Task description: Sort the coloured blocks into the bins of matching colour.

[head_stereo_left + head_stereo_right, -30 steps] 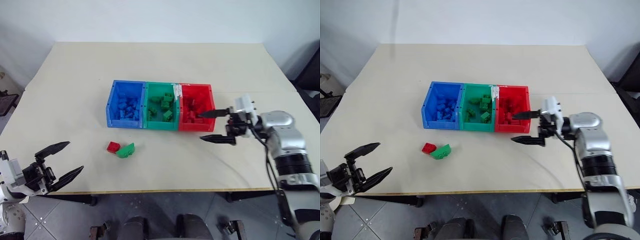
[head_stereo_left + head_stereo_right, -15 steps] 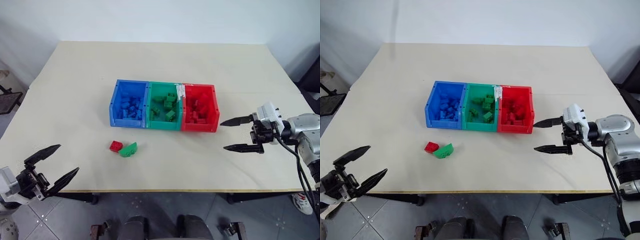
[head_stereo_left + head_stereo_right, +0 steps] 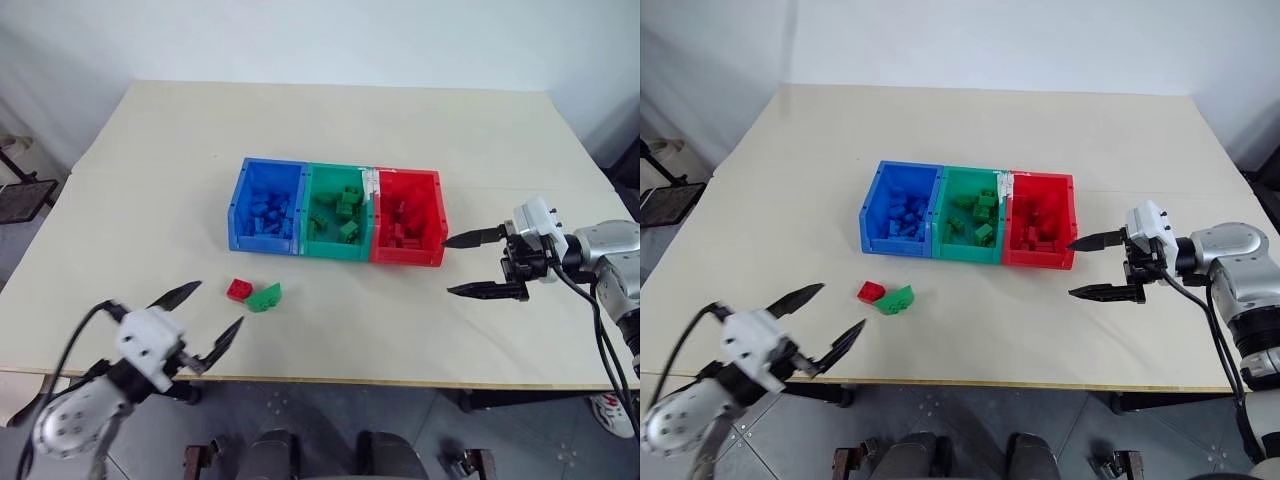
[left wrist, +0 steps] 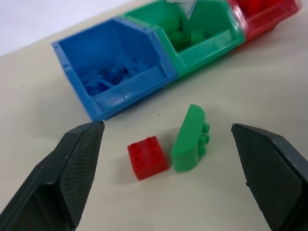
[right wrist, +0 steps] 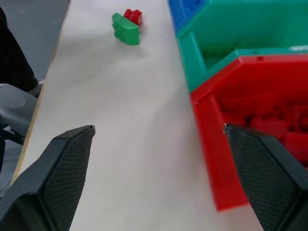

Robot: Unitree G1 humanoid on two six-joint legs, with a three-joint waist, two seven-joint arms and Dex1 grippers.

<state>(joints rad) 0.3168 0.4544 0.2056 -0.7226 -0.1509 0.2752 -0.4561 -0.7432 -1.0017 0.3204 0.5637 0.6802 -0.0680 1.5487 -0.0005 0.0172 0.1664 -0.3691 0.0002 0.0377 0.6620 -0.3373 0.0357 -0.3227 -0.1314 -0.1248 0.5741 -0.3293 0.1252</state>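
My left gripper (image 4: 163, 159) is spread wide and empty, with the small red studded plastic brick (image 4: 147, 157) and the curved-side green plastic brick (image 4: 188, 138) dead ahead between my fingers, touching or nearly so. Risk: closing here pinches both or kicks one away, since they're too tight to isolate. Right gripper (image 3: 478, 265) hangs wide and empty just beside the red rectangular plastic bin (image 3: 437, 221), and a careless swing could shunt it.

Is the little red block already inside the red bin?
No, the red block lies on the table beside the curved green block, in front of the blue bin, not in the red bin.
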